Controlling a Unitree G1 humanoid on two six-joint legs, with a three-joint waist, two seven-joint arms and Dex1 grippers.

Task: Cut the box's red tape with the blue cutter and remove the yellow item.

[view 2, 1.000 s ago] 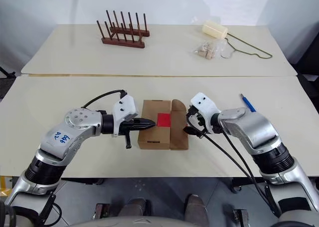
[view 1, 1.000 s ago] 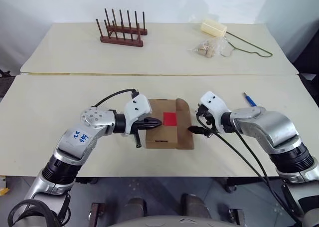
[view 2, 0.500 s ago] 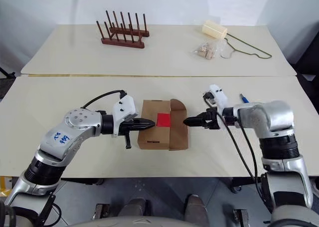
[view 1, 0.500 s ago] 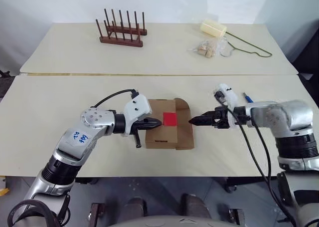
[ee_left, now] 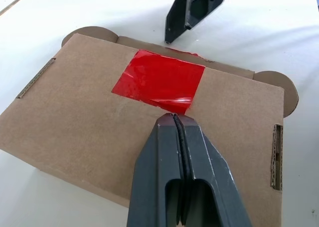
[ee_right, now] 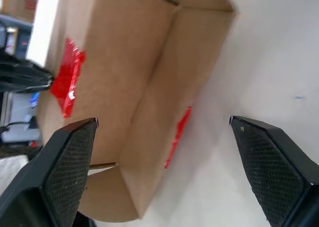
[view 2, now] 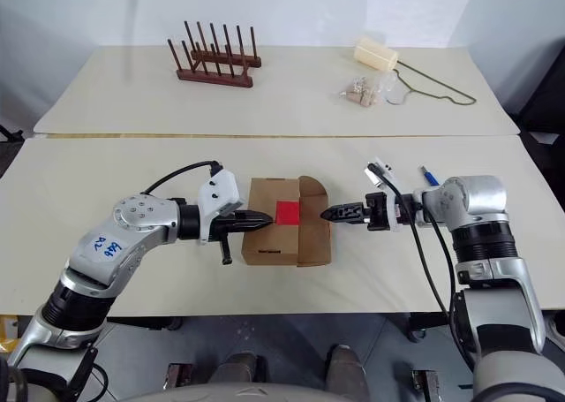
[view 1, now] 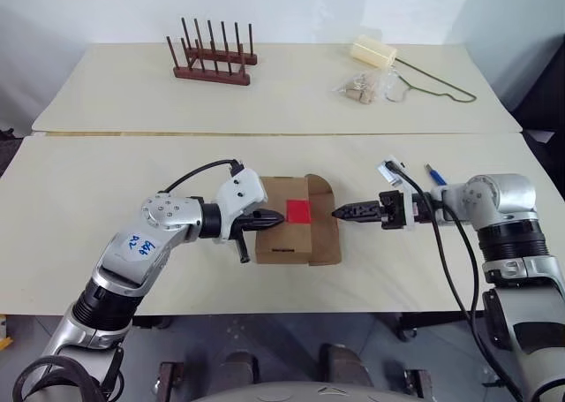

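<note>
Brown cardboard box flat on the near bench, between two hands.

Long axis running away from the robot; square red tape on top, right flap folded out. Left hand pinched shut, empty, tips at the tape's edge. Right hand spread wide, empty, pointing left at the box's right side. Slim blue cutter near the right arm. Handwriting on the left arm, unreadable.

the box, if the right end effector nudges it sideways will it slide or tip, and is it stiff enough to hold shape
The box lies low and flat on the table, so it would probably slide, not tip. The shut left end effector rests on its top by the red tape, which may resist sliding. Its thin cardboard with a loose side flap looks light and likely to dent.
</note>
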